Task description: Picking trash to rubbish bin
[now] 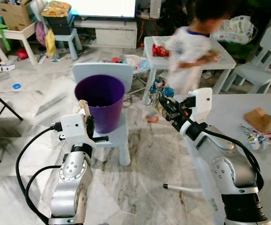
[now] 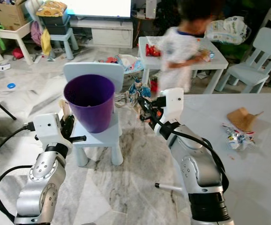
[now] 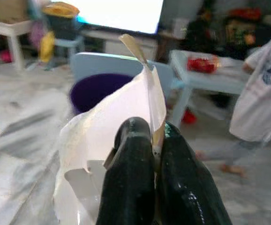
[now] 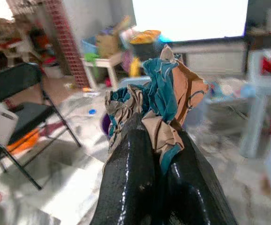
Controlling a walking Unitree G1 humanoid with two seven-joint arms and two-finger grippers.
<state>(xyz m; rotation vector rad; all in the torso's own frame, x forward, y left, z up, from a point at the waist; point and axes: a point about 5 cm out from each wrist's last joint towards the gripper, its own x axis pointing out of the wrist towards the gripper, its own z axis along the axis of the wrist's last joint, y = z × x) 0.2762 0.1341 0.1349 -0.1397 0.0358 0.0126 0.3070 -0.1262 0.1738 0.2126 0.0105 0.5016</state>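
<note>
1. Right, my left gripper [image 1: 85,123] is pinching white paper [image 3: 108,140] beside the purple bin [image 1: 100,101].
2. My right gripper [image 1: 165,107] is clamping a crumpled wrapper [image 4: 160,105], approaching.
3. Neither's dropped yet; more scraps [image 1: 259,126] are waiting on the table [image 1: 229,112].

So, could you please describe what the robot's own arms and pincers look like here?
Both arms are silver metal with rounded joint housings studded with small screws. Each wrist carries a white boxy module. Black cables loop from the left arm and run along the right forearm. The left pincer and right pincer each have two long, glossy black fingers.
</note>
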